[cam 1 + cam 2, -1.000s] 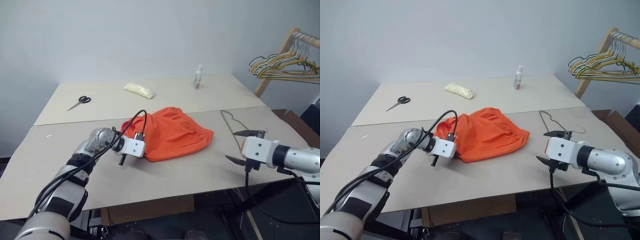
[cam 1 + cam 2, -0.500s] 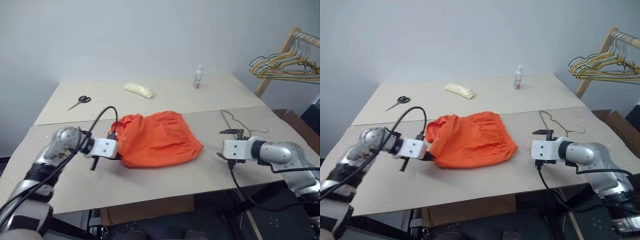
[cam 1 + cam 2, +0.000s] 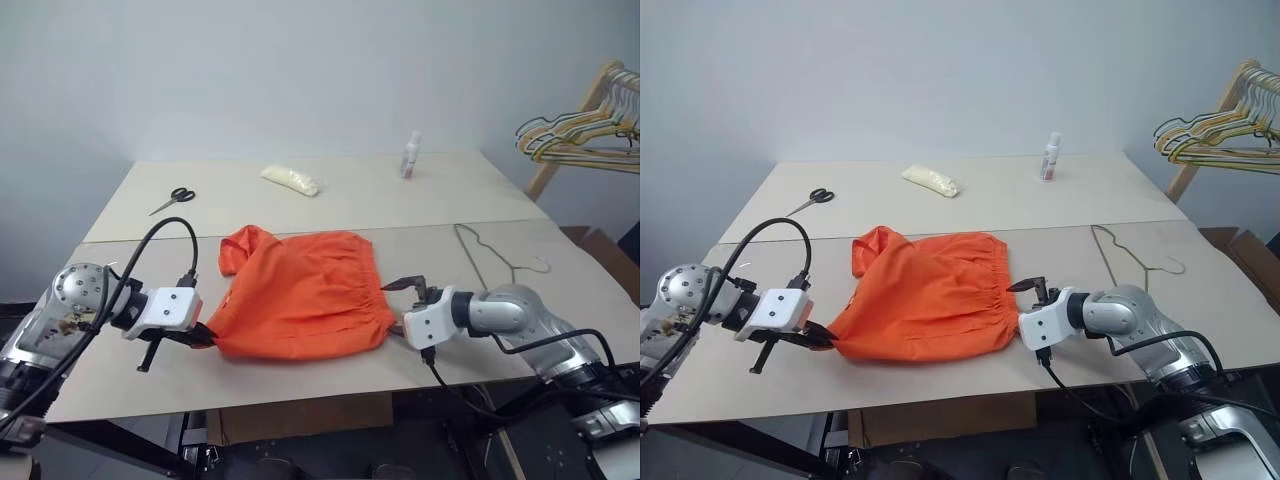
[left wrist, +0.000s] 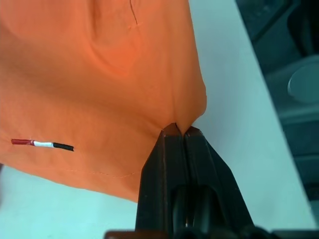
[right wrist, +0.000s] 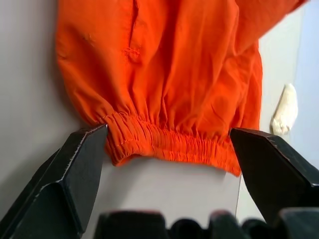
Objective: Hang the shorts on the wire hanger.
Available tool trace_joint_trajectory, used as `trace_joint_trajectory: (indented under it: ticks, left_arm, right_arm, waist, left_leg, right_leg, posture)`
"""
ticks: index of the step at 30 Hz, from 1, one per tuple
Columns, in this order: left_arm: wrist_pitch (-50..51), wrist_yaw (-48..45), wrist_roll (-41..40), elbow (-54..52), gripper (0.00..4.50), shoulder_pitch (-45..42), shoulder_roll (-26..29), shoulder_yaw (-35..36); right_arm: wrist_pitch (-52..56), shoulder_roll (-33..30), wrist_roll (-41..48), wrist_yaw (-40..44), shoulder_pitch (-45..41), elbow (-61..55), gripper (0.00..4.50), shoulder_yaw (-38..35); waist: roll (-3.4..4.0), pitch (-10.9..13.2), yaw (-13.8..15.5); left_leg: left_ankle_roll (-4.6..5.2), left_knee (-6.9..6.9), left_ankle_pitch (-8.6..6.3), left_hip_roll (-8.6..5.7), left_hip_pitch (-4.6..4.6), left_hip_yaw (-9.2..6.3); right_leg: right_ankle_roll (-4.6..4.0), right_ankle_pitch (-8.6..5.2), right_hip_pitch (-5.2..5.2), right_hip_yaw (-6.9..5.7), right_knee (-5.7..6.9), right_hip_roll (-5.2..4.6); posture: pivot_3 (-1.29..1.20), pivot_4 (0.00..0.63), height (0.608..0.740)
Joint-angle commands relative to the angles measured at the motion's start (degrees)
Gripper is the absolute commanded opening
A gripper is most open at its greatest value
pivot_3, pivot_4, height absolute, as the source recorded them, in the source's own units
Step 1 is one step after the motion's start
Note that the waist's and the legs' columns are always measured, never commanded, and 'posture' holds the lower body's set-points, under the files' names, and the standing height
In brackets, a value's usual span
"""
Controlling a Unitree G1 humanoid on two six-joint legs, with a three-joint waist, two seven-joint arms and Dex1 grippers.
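Right gripper (image 5: pixel 164 149) is spread wide, pointed straight at the shorts' (image 3: pixel 925 305) waistband lying crosswise between its fingers. Left gripper (image 4: pixel 178 132) pinches the near left corner; the wire hanger (image 3: pixel 1130 260) lies on the table beyond the right arm.

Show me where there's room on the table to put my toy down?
Bare table lies right of the bottle, and also between the scissors and the pale packet. The front is crowded: the orange shorts, both tools, and the wire hanger.
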Motion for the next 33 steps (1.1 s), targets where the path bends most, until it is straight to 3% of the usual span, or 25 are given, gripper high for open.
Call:
trace_joint_trajectory:
  ticks: [1,13,16,27,33]
  left_arm:
    - [1.9,0.7,-1.4,-2.7,0.03,-0.1,1.0,2.4]
    - [4.8,0.3,-2.3,-4.6,0.03,-0.2,1.2,3.1]
    - [4.7,0.3,-1.9,-4.4,0.00,0.2,1.5,3.3]
    - [5.5,1.1,-2.0,-4.6,0.00,3.1,1.5,4.3]
    - [9.6,2.4,-3.5,-9.5,0.00,9.7,3.0,6.6]
  right_arm:
    - [-2.9,-0.2,2.4,2.6,-1.5,-0.8,4.50,0.6]
    - [-6.0,-0.2,-0.9,2.3,-3.2,2.5,4.50,1.7]
    - [-6.8,0.8,-3.1,1.0,-4.3,4.5,3.91,2.4]
    - [-6.6,0.5,-2.5,2.9,-3.9,4.4,0.01,2.3]
    - [1.0,-6.2,6.2,10.3,3.8,-10.4,0.01,-1.0]
  waist:
    - [-0.02,0.0,0.2]
    - [-0.02,0.1,0.9]
    - [-0.02,0.1,0.9]
    - [-0.02,0.1,0.8]
    - [0.00,0.1,1.1]
  left_leg:
    - [-0.01,0.00,0.01,0.00,-0.01,0.00]
    - [-0.13,-0.06,0.07,-0.06,0.00,-0.02]
    - [-0.13,-0.07,0.07,-0.07,0.01,-0.02]
    - [-0.16,-0.10,0.09,-0.06,0.00,-0.03]
    - [-0.14,-0.12,0.08,0.00,-0.07,-0.12]
  right_leg:
    - [-0.01,0.00,-0.01,0.00,0.00,0.00]
    - [-0.11,-0.06,-0.04,-0.05,0.05,0.03]
    - [-0.14,-0.07,-0.03,-0.05,0.07,0.04]
    - [-0.18,-0.10,-0.06,-0.06,0.08,0.05]
    - [-0.19,-0.13,-0.12,-0.10,0.06,0.01]
  posture:
    - [0.22,0.000,0.740]
    - [0.20,0.000,0.740]
    - [0.21,0.000,0.740]
    - [0.21,0.000,0.740]
    - [0.21,0.000,0.740]
